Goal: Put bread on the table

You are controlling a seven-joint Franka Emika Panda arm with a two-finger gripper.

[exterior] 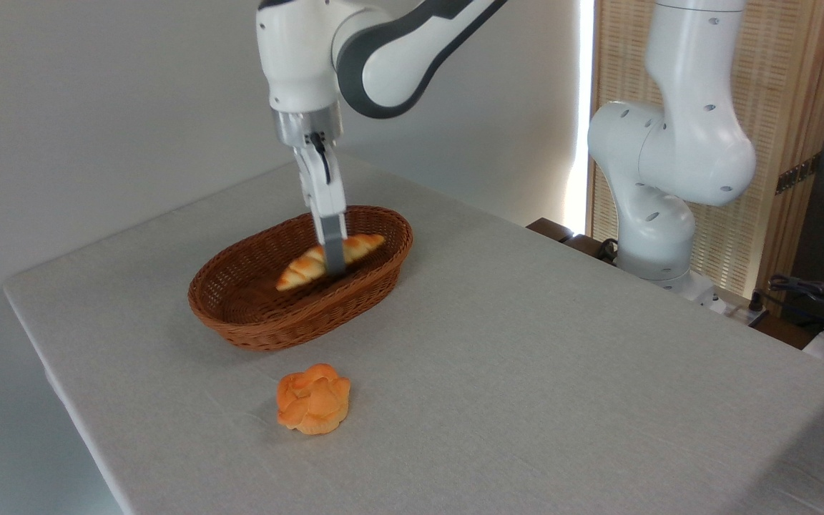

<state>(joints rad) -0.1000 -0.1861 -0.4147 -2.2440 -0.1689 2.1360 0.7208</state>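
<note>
My claw [334,266] grips the bread [305,268] mid-length, apparently just clear of the basket [269,325] floor. I'd lift straight above the rim, then carry toward five o'clock onto bare tabletop [526,357], avoiding the bun [313,399].

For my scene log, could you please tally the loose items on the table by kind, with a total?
Bread loaf: 1, the long braided loaf, held by the gripper over the basket.
Bun: 1, the round knotted bun on the table.
Basket: 1, the brown wicker basket.
Total: 3
</note>
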